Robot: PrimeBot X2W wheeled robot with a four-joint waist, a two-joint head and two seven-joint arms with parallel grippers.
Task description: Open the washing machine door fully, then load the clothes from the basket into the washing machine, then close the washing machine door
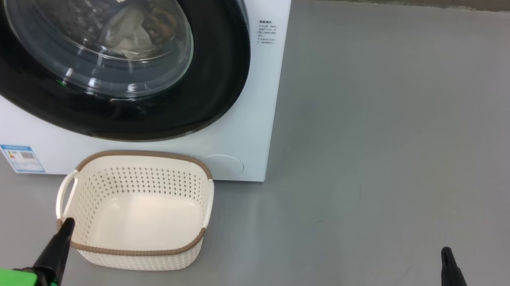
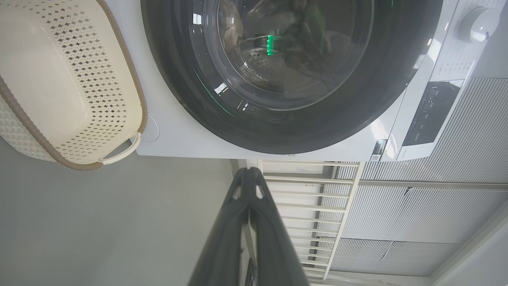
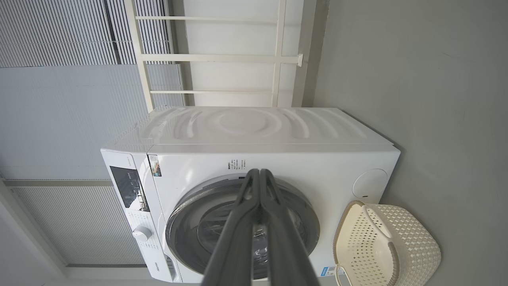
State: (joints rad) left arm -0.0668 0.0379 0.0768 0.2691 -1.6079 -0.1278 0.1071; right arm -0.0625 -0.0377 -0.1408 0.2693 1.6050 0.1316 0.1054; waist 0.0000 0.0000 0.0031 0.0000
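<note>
Light was bright, even and diffuse; only a soft shadow lay on the floor (image 1: 231, 239) beside the basket (image 1: 144, 182). The glossy washing machine door (image 1: 225, 74) carried white glints and a small green reflection. Straight lines bowed slightly toward the wrist views' edges.

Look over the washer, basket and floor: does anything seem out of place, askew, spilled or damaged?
Nothing stands out. The washing machine door is shut on the washing machine, with clothes visible behind its glass. The basket stands upright and empty on the floor, with no spill or damage visible.
</note>
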